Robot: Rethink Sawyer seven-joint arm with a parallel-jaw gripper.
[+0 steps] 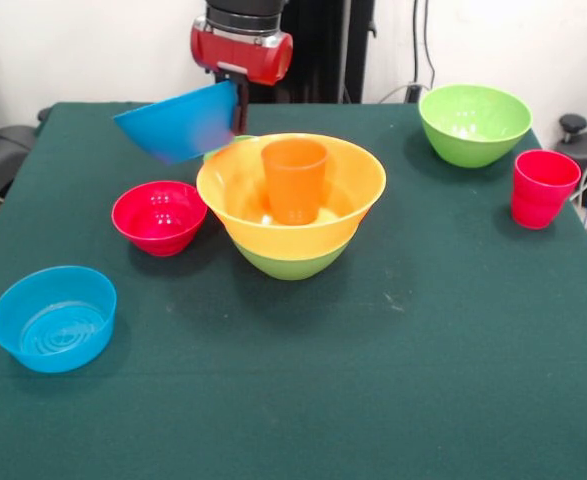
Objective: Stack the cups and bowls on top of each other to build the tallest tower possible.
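Observation:
My gripper [240, 108] hangs over the far left of the table, shut on the rim of a blue bowl [178, 122] that is tilted in the air and blurred. Just right of it stands the tower [291, 215]: a very wide orange bowl [273, 215] nested in a green bowl [289, 264], with an orange cup [295, 180] upright inside. A small red bowl [159, 216] sits to its left. A second blue bowl [53, 318] rests at the near left. A big green bowl [474, 123] and a red cup [544, 188] stand at the right.
A sliver of green [225, 148] shows behind the orange bowl's far rim, under the held bowl; what it is I cannot tell. The green tablecloth [423, 360] covers the table. The table's edges are close to the red cup and the near-left blue bowl.

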